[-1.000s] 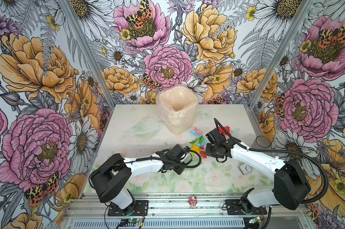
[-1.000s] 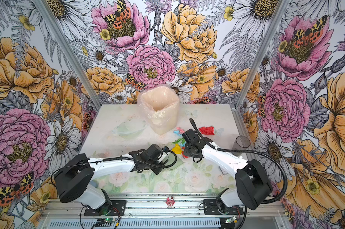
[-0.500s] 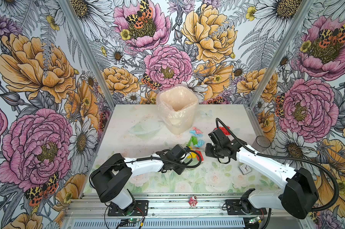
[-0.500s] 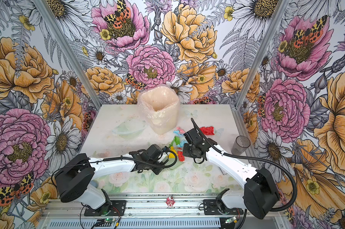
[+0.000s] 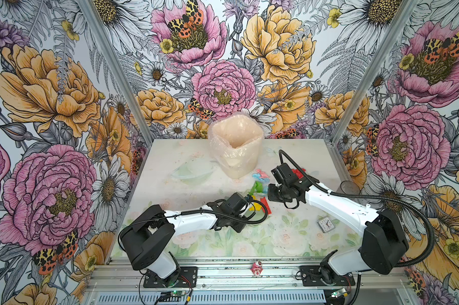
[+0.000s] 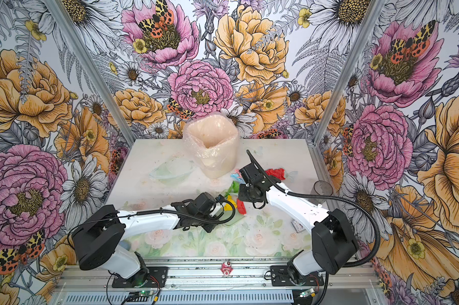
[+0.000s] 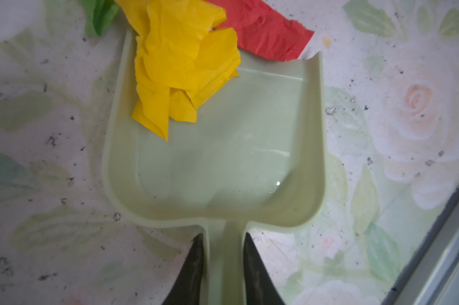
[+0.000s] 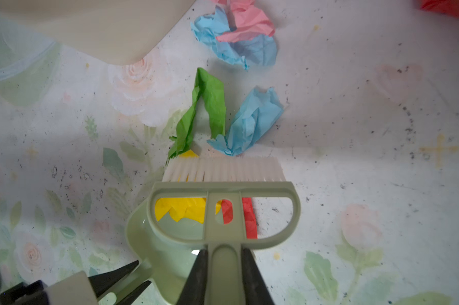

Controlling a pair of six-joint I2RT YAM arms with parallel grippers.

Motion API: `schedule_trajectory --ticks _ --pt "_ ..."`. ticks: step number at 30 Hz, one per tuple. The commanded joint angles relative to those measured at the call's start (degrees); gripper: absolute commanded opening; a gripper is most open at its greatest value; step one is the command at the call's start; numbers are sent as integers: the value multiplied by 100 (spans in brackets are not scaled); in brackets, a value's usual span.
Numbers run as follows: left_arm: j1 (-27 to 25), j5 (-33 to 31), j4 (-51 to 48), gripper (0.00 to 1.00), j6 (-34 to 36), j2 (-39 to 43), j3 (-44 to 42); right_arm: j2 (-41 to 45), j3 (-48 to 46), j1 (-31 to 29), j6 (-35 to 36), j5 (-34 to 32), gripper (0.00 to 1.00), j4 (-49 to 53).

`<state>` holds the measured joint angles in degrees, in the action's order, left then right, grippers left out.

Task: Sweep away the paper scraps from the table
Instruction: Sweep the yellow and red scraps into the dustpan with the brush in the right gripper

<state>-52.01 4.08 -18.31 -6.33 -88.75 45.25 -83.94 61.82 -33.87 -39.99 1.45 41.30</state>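
1 yellow scrap (image 7: 183, 60), seemingly inside dustpan (image 7: 223, 163)

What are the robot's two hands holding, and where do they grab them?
The left gripper pinches the dustpan by its handle; the right gripper pinches the brush by its handle.

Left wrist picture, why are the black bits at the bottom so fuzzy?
In the left wrist view the fingers sit close to the lens and blur, the yellow scrap looks crisp, the dustpan carries a small glint; in the right wrist view a soft shadow crosses the table.
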Motion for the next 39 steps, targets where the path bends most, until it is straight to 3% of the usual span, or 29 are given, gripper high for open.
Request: schedule_trajectory --ticks 1,12,17,28,34,39 --pt "-47 43 141 0 -130 138 -112 17 -122 -162 101 68 0 -39" --pt "-20 29 213 0 -145 147 -203 142 -343 -444 474 298 0 484" --pt "-18 27 270 0 -149 121 -195 606 -349 -437 593 418 0 511" --pt "-20 39 261 0 -136 195 -237 1192 -405 185 327 -493 0 571" --pt "-72 -25 64 0 -158 408 -295 1048 -378 370 511 -1222 0 1322" --pt "-76 -55 21 0 -174 473 -352 862 -355 364 621 -1254 0 1591"
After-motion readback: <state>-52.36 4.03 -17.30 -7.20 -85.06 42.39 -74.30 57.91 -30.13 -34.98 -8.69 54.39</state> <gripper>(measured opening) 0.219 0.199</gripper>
